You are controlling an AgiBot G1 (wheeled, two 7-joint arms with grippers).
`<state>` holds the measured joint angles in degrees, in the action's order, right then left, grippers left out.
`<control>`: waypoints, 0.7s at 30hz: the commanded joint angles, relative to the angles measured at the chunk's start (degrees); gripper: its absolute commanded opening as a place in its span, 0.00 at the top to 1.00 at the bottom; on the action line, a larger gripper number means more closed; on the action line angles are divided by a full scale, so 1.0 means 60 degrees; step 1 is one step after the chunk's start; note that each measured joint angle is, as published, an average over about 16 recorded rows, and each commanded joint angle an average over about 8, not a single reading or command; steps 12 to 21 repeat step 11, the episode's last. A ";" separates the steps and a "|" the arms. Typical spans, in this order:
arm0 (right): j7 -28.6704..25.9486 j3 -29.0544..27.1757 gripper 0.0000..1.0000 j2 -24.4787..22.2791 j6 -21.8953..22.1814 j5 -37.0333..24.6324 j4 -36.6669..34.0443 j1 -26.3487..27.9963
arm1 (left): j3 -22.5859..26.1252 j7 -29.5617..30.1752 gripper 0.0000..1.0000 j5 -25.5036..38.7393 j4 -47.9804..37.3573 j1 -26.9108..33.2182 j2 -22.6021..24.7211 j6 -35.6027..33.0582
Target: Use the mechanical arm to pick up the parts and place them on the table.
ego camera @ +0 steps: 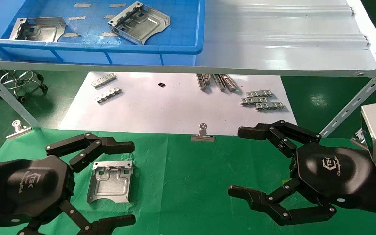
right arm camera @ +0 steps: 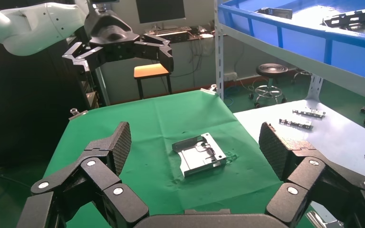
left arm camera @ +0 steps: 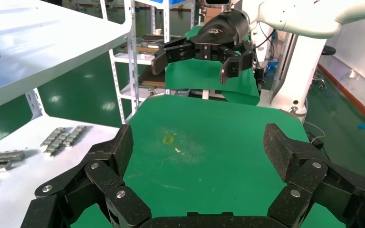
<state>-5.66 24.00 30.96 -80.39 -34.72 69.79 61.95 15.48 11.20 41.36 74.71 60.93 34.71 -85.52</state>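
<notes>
Silvery part (ego camera: pixel 110 180) flat, folded edge shelfward.

blue bin (ego camera: pixel 181 49) cut off at top edge, small black object (ego camera: pixel 161 85) — unidentifiable

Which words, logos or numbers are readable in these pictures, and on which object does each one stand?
"TEK", white logo on the glossy palm of the right gripper.
"TEK", the same logo on the palm of the left gripper.
A line of white script beside each logo: too blurred to read with certainty.
The yellow mark on the table: a smudge, no letters.
The part on the green cloth, the blue bin and the white paper: no text visible.
</notes>
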 commanded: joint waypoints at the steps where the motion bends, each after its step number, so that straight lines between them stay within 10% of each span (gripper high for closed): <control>1: 0.0000 0.0000 0.00 0.0000 0.0000 0.0000 0.0000 0.0000 | 0.0020 -0.0021 0.00 0.0020 -0.0045 0.0022 0.0012 -0.0003; 21: 0.0000 0.0000 0.00 0.0000 0.0000 0.0000 0.0000 0.0000 | 0.0065 -0.0060 0.00 0.0056 -0.0137 0.0075 0.0037 -0.0017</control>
